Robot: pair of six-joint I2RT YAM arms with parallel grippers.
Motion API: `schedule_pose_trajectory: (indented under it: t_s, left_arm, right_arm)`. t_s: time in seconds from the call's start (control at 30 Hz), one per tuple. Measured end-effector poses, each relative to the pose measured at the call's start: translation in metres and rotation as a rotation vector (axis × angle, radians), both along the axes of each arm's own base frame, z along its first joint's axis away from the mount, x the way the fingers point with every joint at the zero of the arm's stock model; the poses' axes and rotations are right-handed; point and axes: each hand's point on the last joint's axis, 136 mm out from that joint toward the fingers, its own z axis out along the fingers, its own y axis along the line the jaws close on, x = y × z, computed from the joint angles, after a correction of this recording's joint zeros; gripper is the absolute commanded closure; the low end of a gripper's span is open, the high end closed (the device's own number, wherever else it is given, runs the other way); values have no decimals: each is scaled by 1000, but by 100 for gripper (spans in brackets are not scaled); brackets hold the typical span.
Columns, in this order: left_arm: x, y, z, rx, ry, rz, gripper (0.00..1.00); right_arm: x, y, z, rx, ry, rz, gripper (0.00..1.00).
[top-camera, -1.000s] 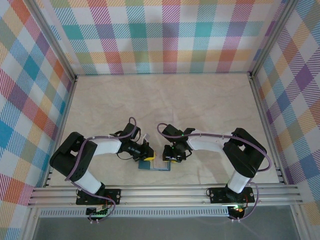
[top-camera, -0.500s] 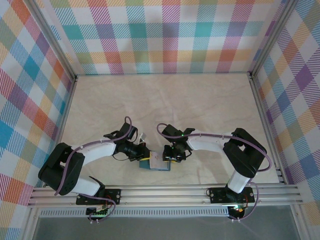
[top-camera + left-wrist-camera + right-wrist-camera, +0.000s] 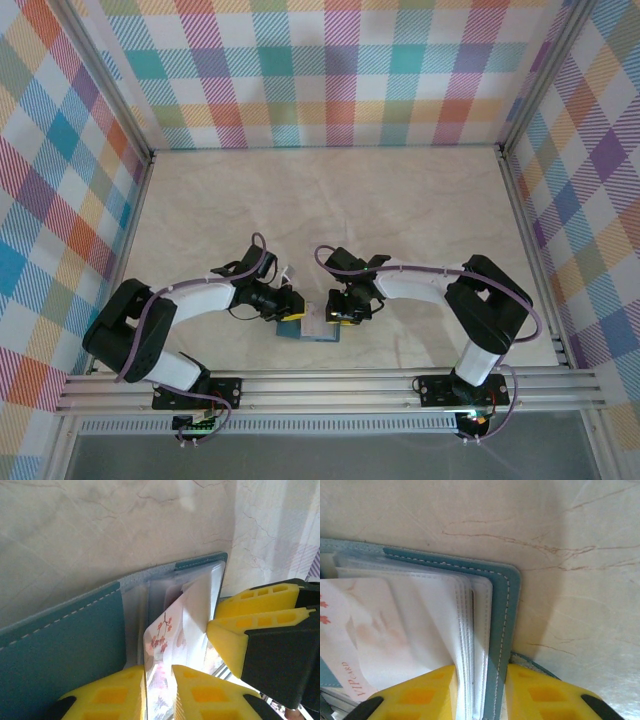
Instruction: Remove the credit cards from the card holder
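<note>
The teal card holder (image 3: 306, 329) lies open on the table between the two grippers. In the left wrist view a white credit card (image 3: 172, 625) with a red blossom print sticks out of its clear sleeves. That card stands between the fingers of my left gripper (image 3: 159, 692), leaning on the left finger (image 3: 107, 695) with a gap to the other one. My right gripper (image 3: 481, 695) is shut on the holder's teal cover (image 3: 501, 610) and its stack of sleeves. The same card (image 3: 365, 640) shows at the left of the right wrist view. Any other cards are hidden.
The pale marble-look table (image 3: 330, 210) stretches free behind the grippers. Checked cloth walls (image 3: 330, 70) stand on three sides, and a metal rail (image 3: 330, 385) runs along the near edge. The right gripper's yellow finger (image 3: 250, 630) is close beside the card.
The left arm's elbow swung out and the holder stayed open, showing white. My left jaws have eased apart around the card. The right jaws have closed in on the holder's edge.
</note>
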Motion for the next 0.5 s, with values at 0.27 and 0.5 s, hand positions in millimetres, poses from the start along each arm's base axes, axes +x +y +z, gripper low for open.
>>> schedule_pose_trajectory:
  t_s: [0.27,0.5]
  left_arm:
    - [0,0,-12,15,21,1,80]
    - [0,0,-15,14,22,0,80]
  right_arm:
    - [0,2,-1,3,13,0,61]
    - [0,5,-1,-33,22,8,55]
